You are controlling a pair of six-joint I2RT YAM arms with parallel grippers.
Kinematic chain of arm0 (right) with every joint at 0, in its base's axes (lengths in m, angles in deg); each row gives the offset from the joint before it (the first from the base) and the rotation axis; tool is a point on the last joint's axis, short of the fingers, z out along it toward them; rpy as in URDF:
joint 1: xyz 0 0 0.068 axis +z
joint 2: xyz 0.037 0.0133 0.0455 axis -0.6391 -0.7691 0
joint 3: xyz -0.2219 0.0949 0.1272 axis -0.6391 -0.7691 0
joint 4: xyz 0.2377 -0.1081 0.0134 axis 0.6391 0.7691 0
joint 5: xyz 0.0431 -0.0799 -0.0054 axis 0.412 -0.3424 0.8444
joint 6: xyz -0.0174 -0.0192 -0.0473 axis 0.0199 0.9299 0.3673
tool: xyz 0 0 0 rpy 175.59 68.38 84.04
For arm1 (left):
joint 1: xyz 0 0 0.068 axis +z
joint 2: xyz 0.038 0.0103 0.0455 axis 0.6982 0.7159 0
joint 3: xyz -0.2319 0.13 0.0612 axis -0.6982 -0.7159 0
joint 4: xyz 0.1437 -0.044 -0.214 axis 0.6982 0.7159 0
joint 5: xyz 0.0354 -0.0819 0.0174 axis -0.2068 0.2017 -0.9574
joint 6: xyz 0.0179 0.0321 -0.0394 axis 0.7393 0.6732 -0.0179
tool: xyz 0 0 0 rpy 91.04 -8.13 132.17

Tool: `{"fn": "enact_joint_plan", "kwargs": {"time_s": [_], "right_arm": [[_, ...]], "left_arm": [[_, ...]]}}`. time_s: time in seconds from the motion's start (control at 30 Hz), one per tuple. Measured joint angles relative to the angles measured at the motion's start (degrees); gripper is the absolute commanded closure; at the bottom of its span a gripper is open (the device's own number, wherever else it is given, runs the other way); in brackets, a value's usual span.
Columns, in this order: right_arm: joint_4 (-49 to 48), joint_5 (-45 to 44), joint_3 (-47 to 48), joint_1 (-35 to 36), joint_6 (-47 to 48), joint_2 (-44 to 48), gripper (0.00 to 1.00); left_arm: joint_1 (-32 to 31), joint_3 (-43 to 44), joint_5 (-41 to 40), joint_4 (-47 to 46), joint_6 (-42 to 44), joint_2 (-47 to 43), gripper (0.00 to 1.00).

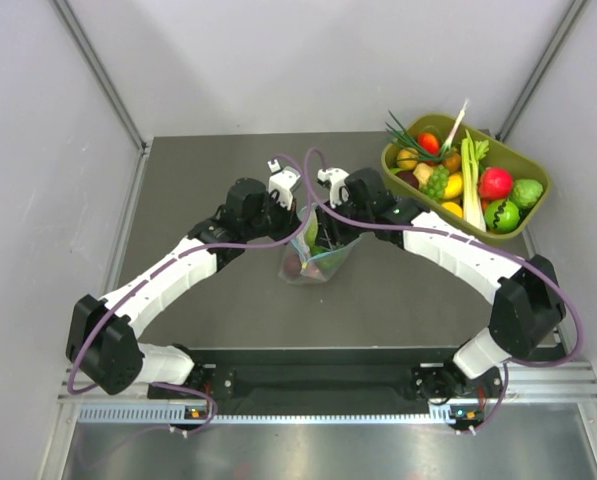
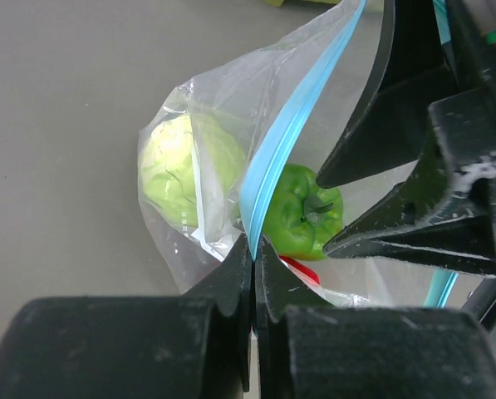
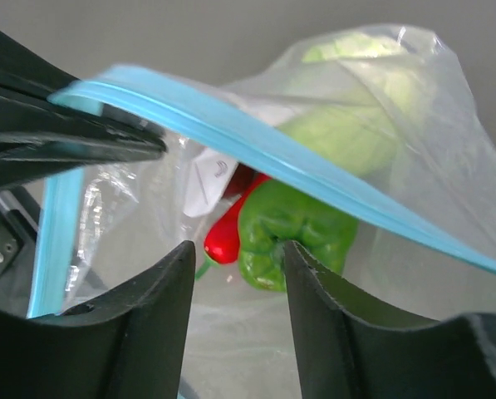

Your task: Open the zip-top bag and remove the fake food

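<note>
The zip-top bag (image 1: 316, 257) stands mid-table, its mouth pulled open. My left gripper (image 2: 253, 243) is shut on one side of the bag's teal zip strip (image 2: 285, 141) and holds it up. My right gripper (image 3: 235, 249) is open, its fingers just inside the bag's mouth above the food; both fingers show in the left wrist view. Inside the bag lie the pale green cabbage (image 2: 177, 170), the dark green bell pepper (image 3: 293, 229) and the red chili (image 3: 227, 233). In the top view both grippers (image 1: 296, 215) (image 1: 330, 222) meet over the bag.
An olive-green tub (image 1: 526, 160) at the back right holds an apple, lemon, celery and other toy produce. Grey walls close in the table at the left, back and right. Both arms' purple cables loop above the bag.
</note>
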Motion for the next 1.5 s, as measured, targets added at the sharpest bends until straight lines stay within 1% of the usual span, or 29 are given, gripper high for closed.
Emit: {"fn": "enact_joint_plan", "kwargs": {"time_s": [0.23, 0.37, 0.57, 0.9, 1.0, 1.1, 1.2, 1.23, 1.27, 1.5], "right_arm": [[4.0, -2.9, 0.0, 1.0, 0.3, 0.0, 0.57], [5.1, -4.2, 0.0, 1.7, 0.4, -0.2, 0.62], [5.5, -5.6, 0.0, 2.1, 0.5, -2.4, 0.66], [7.1, -7.5, -0.9, 2.3, 0.9, -5.6, 0.66], [7.8, -7.8, -0.9, 2.4, 1.2, -5.9, 0.68], [8.3, -8.1, -0.9, 2.4, 1.5, -5.9, 0.75], [9.1, -8.2, -0.9, 2.4, 2.0, -6.0, 0.90], [9.3, -8.4, -0.9, 2.4, 2.2, -6.1, 0.98], [9.4, -8.5, -0.9, 2.4, 2.2, -6.1, 1.00], [8.7, -10.3, -1.3, 2.5, 1.2, -5.5, 1.00]], "left_arm": [[-0.1, 0.0, 0.2, 0.0, 0.0, 0.0, 1.00], [-0.1, 0.0, 0.3, 0.0, 0.0, 0.0, 1.00], [-0.2, 0.0, 0.3, 0.1, 0.0, 0.0, 1.00], [-0.4, 0.0, 0.3, 0.3, 0.0, 0.0, 1.00], [-0.4, 0.0, 0.4, 0.5, 0.0, 0.0, 1.00], [-0.4, 0.0, 0.5, 0.5, 0.0, 0.0, 1.00], [-0.4, 0.0, 0.5, 0.5, 0.0, 0.0, 1.00], [-0.4, 0.0, 0.5, 0.5, 0.0, 0.0, 1.00], [-0.4, 0.0, 0.5, 0.5, 0.0, 0.0, 1.00], [-0.5, 0.0, 0.8, 0.5, 0.0, 0.0, 1.00]]}}
